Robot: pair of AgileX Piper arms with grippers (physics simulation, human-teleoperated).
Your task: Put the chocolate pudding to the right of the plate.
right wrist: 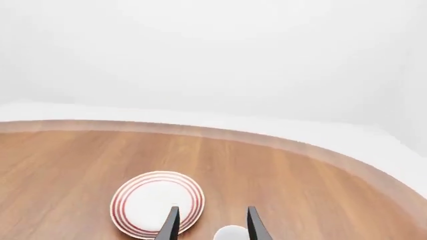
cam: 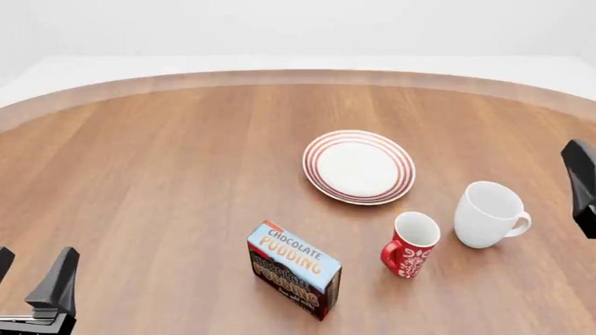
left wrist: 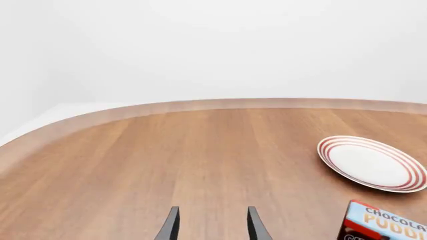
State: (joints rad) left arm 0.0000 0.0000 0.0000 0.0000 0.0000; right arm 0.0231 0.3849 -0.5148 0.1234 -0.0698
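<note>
Two grippers, both spread open, nothing held. Chocolate pudding (cam: 293, 269) stands well ahead and right of left gripper (cam: 33, 283), just short of the plate (cam: 359, 167). Right gripper (right wrist: 211, 223) points over white mug (cam: 490, 213). Best grab carton across narrow sides, clear red mug (cam: 409, 244).

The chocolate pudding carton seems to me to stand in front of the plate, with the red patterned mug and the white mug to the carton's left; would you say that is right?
Not quite: the red patterned mug and the white mug stand to the right of the chocolate pudding carton, not its left. The front view shows it. The carton does stand in front of the plate.
</note>
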